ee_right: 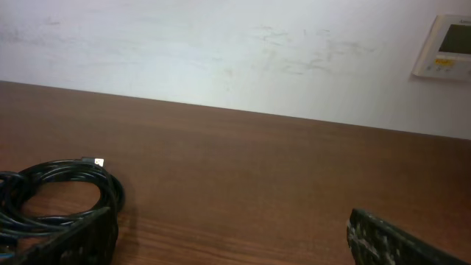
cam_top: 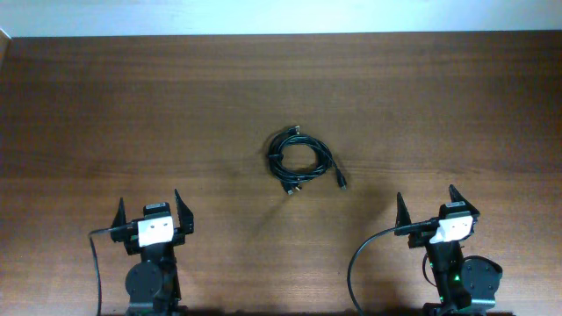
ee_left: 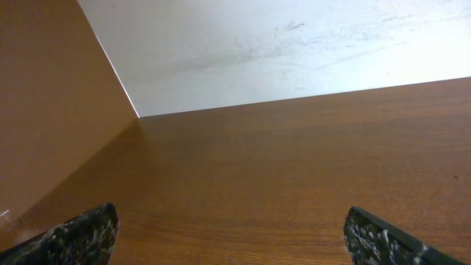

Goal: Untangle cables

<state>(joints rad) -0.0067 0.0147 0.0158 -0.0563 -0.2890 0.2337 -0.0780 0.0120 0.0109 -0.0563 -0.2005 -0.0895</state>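
Observation:
The cables [cam_top: 300, 159] lie as one coiled bundle of thin glossy black cords at the middle of the wooden table, with plug ends sticking out at the top, bottom and right. Part of the coil shows at the lower left of the right wrist view [ee_right: 62, 195]. My left gripper [cam_top: 150, 213] is open and empty near the front left, well apart from the coil. My right gripper [cam_top: 428, 204] is open and empty near the front right. The left wrist view shows only bare table between the open fingers [ee_left: 232, 235]; the right fingers [ee_right: 235, 239] also hold nothing.
The brown wooden table [cam_top: 132, 96] runs to a white wall at the back. A brown side panel [ee_left: 51, 110] stands at the left edge. A white wall device [ee_right: 445, 48] hangs at the far right. Thicker black arm wires [cam_top: 356, 263] loop beside each base.

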